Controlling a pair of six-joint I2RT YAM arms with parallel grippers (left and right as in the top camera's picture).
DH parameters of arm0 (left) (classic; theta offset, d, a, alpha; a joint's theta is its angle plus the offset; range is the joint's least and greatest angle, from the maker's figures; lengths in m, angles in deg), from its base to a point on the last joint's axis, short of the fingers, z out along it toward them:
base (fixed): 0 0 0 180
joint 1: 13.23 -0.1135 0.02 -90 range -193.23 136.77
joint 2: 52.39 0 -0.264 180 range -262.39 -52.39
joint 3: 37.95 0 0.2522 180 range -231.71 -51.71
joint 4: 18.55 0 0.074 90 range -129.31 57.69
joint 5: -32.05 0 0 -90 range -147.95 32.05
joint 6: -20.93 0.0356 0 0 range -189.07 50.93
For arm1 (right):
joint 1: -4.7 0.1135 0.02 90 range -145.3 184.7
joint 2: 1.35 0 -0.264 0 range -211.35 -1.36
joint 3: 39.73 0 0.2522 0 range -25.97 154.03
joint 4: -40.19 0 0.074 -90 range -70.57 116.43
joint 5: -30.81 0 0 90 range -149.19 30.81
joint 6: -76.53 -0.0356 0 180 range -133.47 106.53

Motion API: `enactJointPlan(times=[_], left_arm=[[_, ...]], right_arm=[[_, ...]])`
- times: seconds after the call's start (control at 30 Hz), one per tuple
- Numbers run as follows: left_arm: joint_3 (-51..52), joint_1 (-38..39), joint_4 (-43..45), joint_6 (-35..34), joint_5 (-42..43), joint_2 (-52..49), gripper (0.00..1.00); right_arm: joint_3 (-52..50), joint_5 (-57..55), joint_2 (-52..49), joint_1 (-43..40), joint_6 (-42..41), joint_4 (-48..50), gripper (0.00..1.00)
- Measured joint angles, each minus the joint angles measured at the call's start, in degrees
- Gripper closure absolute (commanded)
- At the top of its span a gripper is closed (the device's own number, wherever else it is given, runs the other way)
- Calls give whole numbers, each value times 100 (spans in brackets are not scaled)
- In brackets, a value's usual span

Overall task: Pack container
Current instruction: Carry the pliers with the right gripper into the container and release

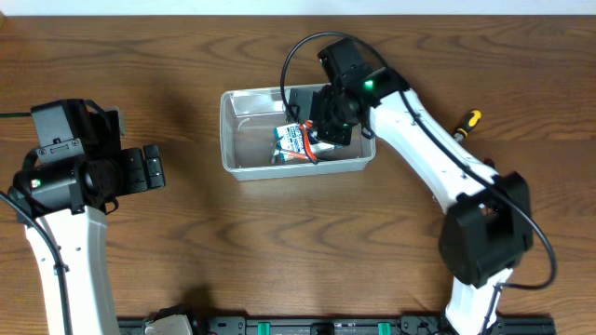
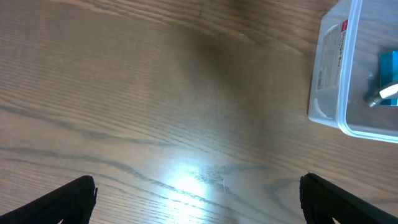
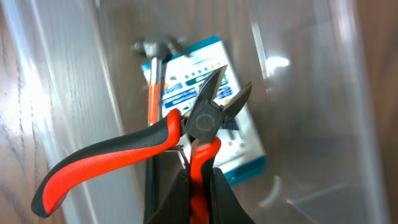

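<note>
Your right wrist view shows the right gripper (image 3: 194, 186) pinching red pliers (image 3: 202, 121). Your left gripper (image 2: 199, 202) has its fingers spread wide. The clear box (image 1: 226, 130), mid-table, holds a blue packet (image 3: 244, 144) and hammer (image 3: 155, 50).

Robotics lab bench, wood-grain table (image 1: 186, 56), white robot arms (image 1: 424, 147), black mounting rail (image 1: 233, 327)

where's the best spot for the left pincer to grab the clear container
Take the container by its left short wall, from above, one finger inside, one outside. That upright rim faces the open left pincer, and the tools lie toward the far end, so there is probably room.
</note>
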Motion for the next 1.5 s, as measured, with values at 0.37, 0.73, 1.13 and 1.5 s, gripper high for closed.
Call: enactJointPlan(times=[0.37,0.73,1.13,1.5], left_arm=[[0,0,0,-13,0,0,2],[0,0,-17,-15,0,0,2],[0,0,-20,-20,0,0,2],[0,0,-20,-20,0,0,2]], right_arm=[[11,328,-389,0,-2,-308,99],[13,339,-393,-33,-273,59,99],[15,72,-426,-267,-1263,234,99],[13,-92,-494,-328,-1161,-190,98]])
